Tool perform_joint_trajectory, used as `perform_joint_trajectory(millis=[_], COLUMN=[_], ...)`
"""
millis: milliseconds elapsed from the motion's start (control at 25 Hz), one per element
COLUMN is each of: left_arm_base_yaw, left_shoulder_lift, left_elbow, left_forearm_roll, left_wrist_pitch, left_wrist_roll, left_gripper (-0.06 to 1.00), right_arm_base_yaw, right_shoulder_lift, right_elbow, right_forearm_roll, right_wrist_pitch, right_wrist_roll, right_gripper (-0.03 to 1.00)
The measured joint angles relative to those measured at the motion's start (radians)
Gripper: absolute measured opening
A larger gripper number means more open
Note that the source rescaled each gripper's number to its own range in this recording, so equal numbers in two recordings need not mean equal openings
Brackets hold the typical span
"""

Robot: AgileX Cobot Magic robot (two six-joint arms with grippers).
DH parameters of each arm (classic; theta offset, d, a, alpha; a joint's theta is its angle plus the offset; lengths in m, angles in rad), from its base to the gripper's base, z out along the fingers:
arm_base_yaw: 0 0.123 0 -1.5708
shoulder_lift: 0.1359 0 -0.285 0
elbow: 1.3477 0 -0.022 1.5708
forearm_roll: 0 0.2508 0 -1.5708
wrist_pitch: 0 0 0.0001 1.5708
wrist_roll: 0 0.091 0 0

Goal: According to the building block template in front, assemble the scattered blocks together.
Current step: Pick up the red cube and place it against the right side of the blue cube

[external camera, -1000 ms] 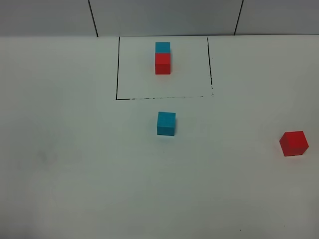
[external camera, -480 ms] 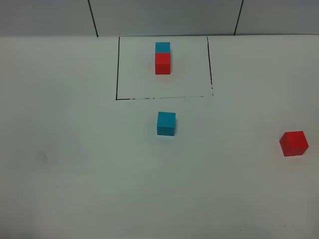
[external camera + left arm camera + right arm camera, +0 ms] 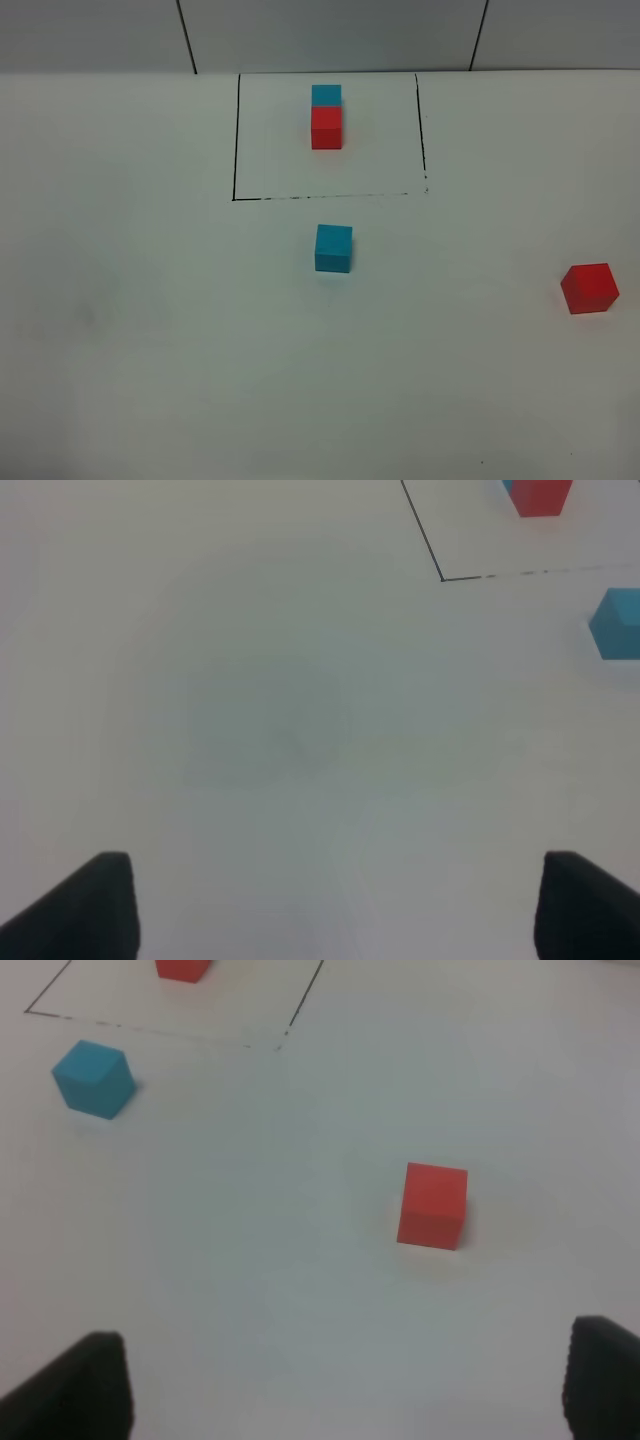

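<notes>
The template is a cyan-blue cube (image 3: 326, 95) joined to a red cube (image 3: 326, 128) inside a black drawn outline (image 3: 235, 150) at the far middle of the table. The loose cyan-blue cube (image 3: 333, 248) sits just in front of the outline; it also shows in the left wrist view (image 3: 617, 624) and the right wrist view (image 3: 93, 1078). The loose red cube (image 3: 589, 288) sits far right, apart from it, and shows in the right wrist view (image 3: 433, 1205). My left gripper (image 3: 335, 910) and right gripper (image 3: 338, 1385) are open and empty; neither shows in the exterior high view.
The white table (image 3: 150, 330) ends at a grey wall (image 3: 330, 35) behind the outline. The outline's near corner shows in the left wrist view (image 3: 442, 578). The template's red cube shows at the edge of both wrist views (image 3: 541, 496) (image 3: 182, 969).
</notes>
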Motion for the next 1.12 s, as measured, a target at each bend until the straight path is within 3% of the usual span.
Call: perform_joint_trajectory(millis=[1120], left_arm_base_yaw=[0.000], left_shoulder_lift=[0.000], left_elbow=[0.000], left_forearm_roll=[0.000], left_wrist_pitch=[0.000], left_wrist_roll=[0.000], left_gripper=[0.87], right_arm_base_yaw=[0.000], right_shoulder_lift=[0.003], right_elbow=[0.000], right_forearm_roll=[-0.007], right_wrist_pitch=[0.000], right_wrist_roll=[0.004], right_gripper=[0.74])
